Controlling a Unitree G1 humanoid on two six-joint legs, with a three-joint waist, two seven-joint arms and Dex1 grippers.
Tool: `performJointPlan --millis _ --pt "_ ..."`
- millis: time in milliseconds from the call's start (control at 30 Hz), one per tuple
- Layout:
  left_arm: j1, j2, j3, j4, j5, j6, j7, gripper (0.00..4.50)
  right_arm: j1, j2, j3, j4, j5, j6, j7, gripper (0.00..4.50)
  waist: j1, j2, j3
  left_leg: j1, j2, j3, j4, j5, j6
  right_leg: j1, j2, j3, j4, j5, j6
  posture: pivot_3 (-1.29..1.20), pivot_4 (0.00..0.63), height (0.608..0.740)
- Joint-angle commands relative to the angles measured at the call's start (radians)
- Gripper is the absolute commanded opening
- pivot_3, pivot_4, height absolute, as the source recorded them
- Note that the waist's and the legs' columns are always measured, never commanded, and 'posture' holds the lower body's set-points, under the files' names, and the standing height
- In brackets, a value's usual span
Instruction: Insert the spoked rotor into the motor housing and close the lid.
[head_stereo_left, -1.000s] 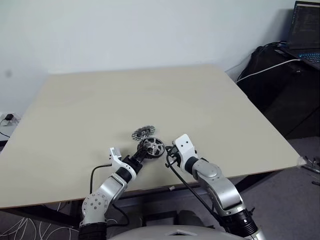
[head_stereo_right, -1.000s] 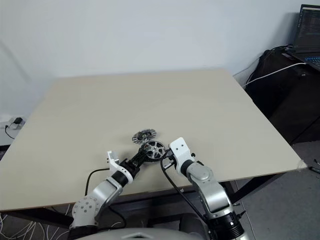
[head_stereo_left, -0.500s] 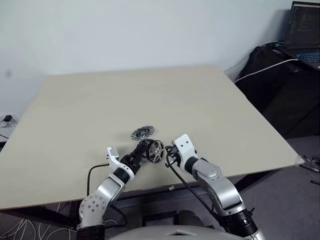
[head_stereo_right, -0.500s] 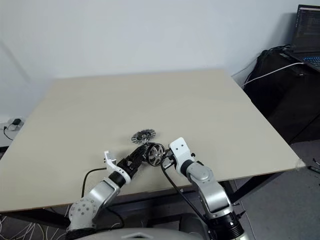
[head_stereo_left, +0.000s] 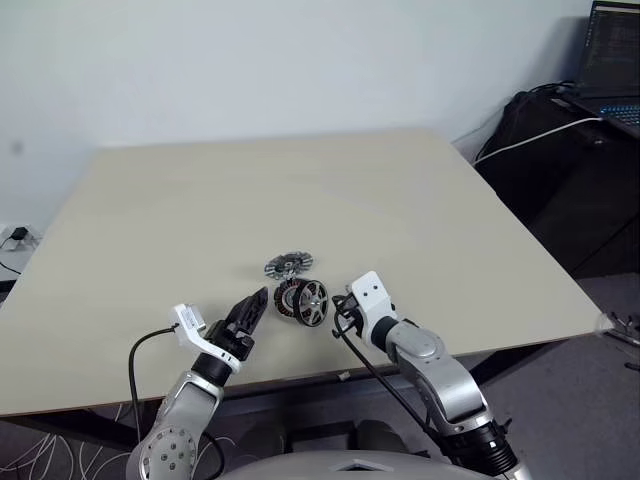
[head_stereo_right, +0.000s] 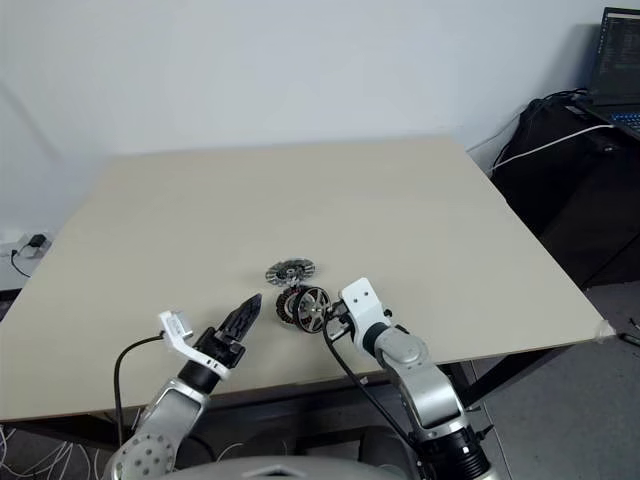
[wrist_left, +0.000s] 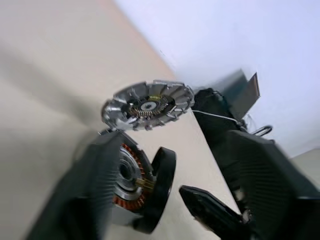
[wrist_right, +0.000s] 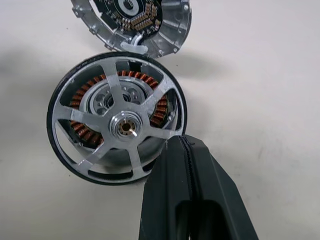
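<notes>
Spoked rotor (wrist_right: 122, 125) tilted partly out of motor housing (wrist_right: 75, 107), assembly standing on edge on table (head_stereo_left: 400, 210) near front edge. Lid (head_stereo_left: 288, 265) flat just behind. Right gripper (wrist_right: 192, 185) fingers together against housing rim. Left gripper (head_stereo_left: 250, 308) just left, apart, empty. No readable markings.

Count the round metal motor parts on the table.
3. The spoked wheel, leaning at the copper-wound disc, stands on edge near the table's front edge, by the right pincer. A ribbed silver disc lies flat just behind it.
</notes>
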Motion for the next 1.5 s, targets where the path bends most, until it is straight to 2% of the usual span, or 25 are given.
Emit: performJointPlan --millis 33,233,267,433,533,700,1500 --pt "0.018 0.014 -0.023 -0.061 0.049 -0.037 -0.015 2.19 -0.009 0.000 -0.013 -0.034 0.010 0.001 0.003 0.00 0.000 0.000 0.001 0.000 0.000 0.000 0.000 0.000 0.000 0.000 0.000 0.000 0.000 0.000 0.000 0.00 0.000 0.740" --pt "0.044 0.037 -0.032 -0.039 0.118 -0.061 -0.008 0.23 0.000 0.000 -0.013 -0.030 0.025 0.013 0.018 0.00 0.000 0.000 0.004 0.000 0.000 0.000 0.000 0.000 0.000 0.000 0.000 0.000 0.000 0.000 0.000 0.00 0.000 0.740" --pt "0.043 0.038 -0.033 -0.034 0.131 -0.068 -0.005 0.04 0.001 -0.001 -0.011 -0.028 0.025 0.014 0.018 0.00 0.000 0.000 0.004 0.000 0.000 0.000 0.000 0.000 0.000 0.000 0.000 0.000 0.000 0.000 0.000 0.00 0.000 0.740" --pt "0.029 0.038 -0.032 -0.008 0.193 -0.080 0.022 0.04 0.009 -0.008 -0.001 -0.020 0.034 0.034 0.034 0.00 0.000 0.000 0.005 0.000 0.000 0.000 0.000 0.000 0.000 0.000 0.000 0.000 0.000 0.000 0.000 0.00 0.000 0.740" --pt "0.030 0.038 -0.036 0.000 0.211 -0.079 0.024 0.00 0.014 -0.014 0.001 -0.023 0.043 0.044 0.049 0.54 0.000 0.000 0.005 0.000 0.000 0.000 0.000 0.000 0.000 0.000 0.000 0.000 0.000 0.000 0.000 0.00 0.000 0.740" --pt "0.028 0.036 -0.034 0.010 0.234 -0.084 0.028 0.00 0.011 -0.027 0.015 -0.027 0.039 0.055 0.055 2.12 0.000 0.000 0.005 0.000 0.000 0.000 0.000 0.000 0.001 0.000 0.000 0.000 0.000 0.000 0.000 0.00 0.000 0.740" --pt "0.016 0.018 -0.018 0.017 0.231 -0.080 0.021 0.00 -0.088 0.015 0.061 0.130 0.023 0.002 0.079 2.12 0.000 0.000 0.005 0.000 0.000 0.000 0.000 0.000 0.001 0.000 0.000 0.000 0.000 0.000 0.001 0.00 0.000 0.740"
